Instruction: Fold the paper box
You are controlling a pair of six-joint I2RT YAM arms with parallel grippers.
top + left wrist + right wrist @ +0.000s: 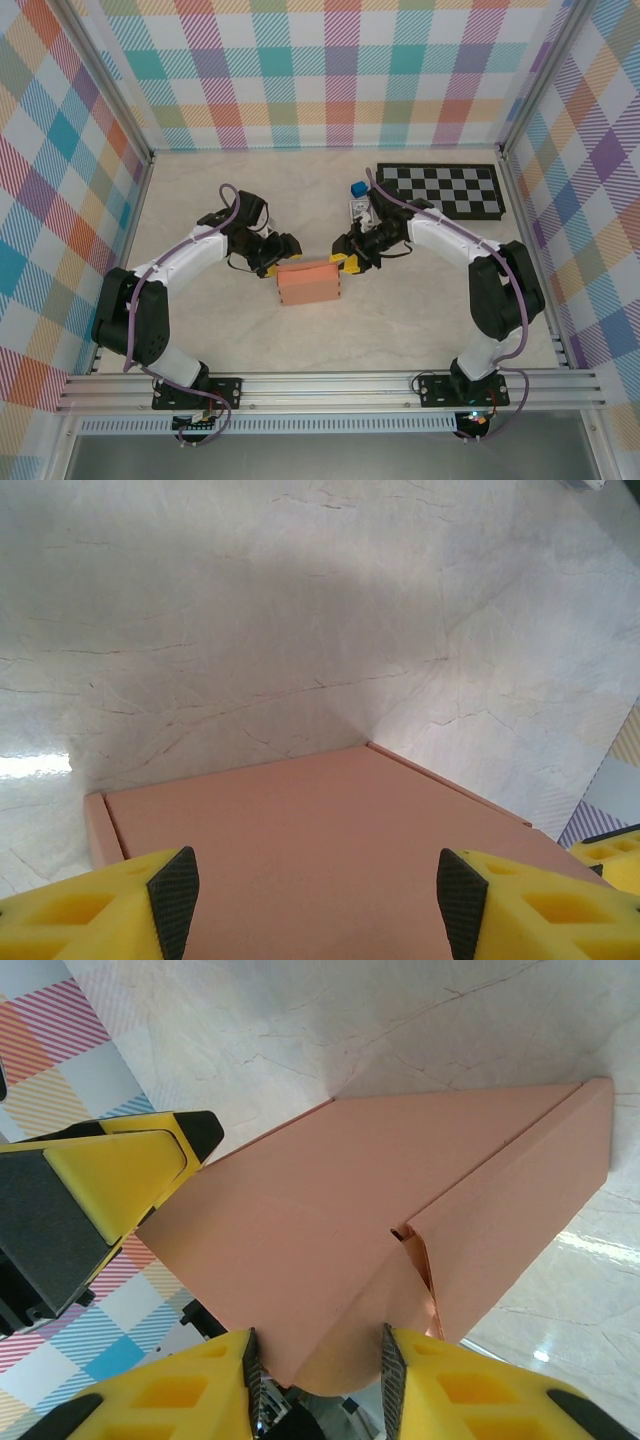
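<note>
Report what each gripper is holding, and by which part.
Right gripper holds nothing yet; its fingers stand part open around the paper box's end flap. Left gripper holds nothing; its fingers stand open over the box's top.

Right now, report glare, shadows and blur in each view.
Left wrist: white glare patch on the table at the left edge, broad soft shadow beyond the paper box. Right wrist: glare streak on the table, lower right, box edges crisp. Top external: even light, no glare, everything sharp.
</note>
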